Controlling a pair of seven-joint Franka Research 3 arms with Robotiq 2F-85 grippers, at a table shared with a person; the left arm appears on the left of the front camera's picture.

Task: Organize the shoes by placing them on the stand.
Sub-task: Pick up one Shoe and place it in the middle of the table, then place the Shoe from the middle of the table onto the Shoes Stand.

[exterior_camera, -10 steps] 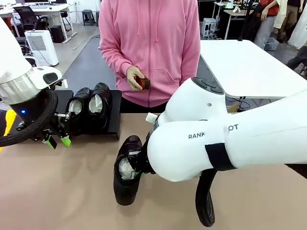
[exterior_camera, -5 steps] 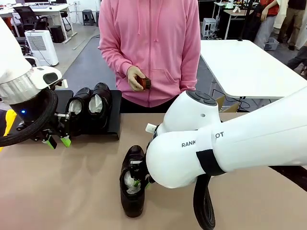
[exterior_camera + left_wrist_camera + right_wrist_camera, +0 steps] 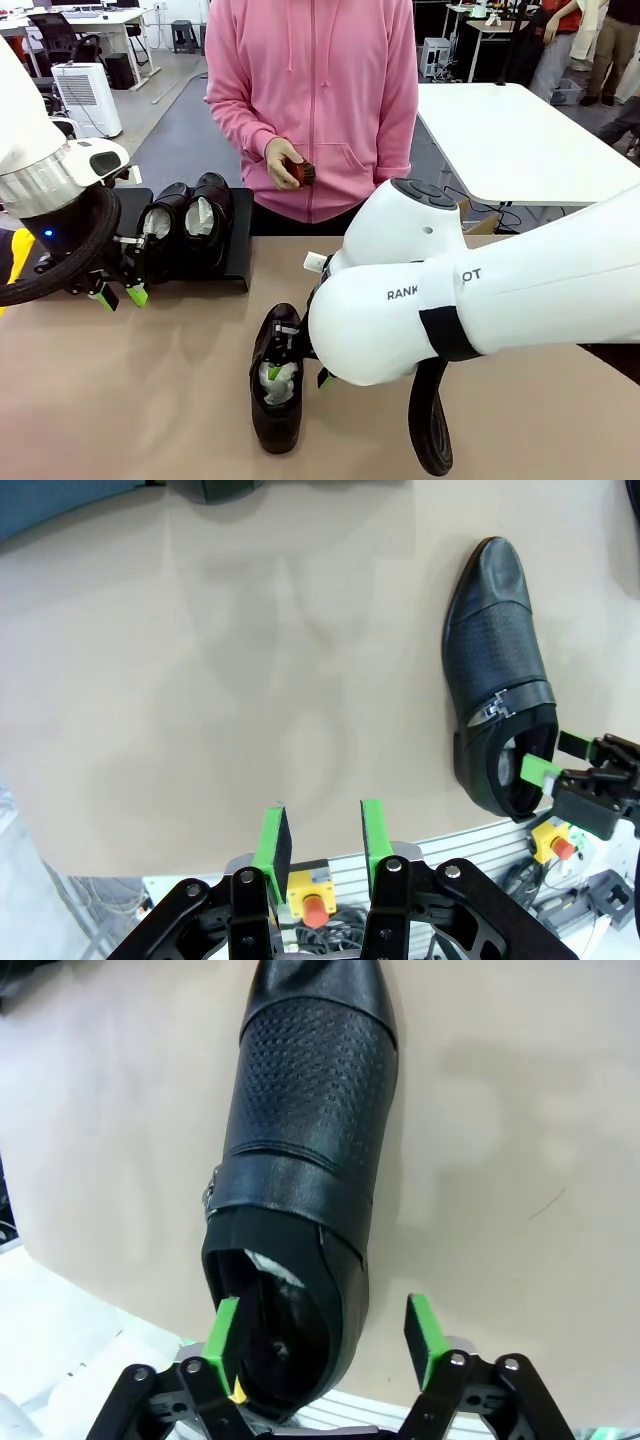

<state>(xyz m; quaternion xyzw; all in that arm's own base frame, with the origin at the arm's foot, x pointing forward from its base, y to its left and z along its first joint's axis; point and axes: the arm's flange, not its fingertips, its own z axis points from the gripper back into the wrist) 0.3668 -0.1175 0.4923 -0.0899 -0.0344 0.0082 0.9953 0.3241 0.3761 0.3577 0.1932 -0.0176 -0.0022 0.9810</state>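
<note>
The right pincer (image 3: 320, 1305) is spread apart at the heel end of the loose shoe (image 3: 310, 1130), one side over the paper-stuffed opening and the other outside the shoe's side wall. The shoe lies flat on the tabletop (image 3: 120, 400), its long axis running near to far and its toe at the far end. The stand (image 3: 240, 265), holding two shoes (image 3: 190, 225), sits to the far left. The left pincer (image 3: 120, 295), apart and empty, hovers by the stand, so the right arm is nearer.

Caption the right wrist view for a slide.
Right gripper, jaws open, straddles the side wall of a black shoe resting on the tan table.
</note>
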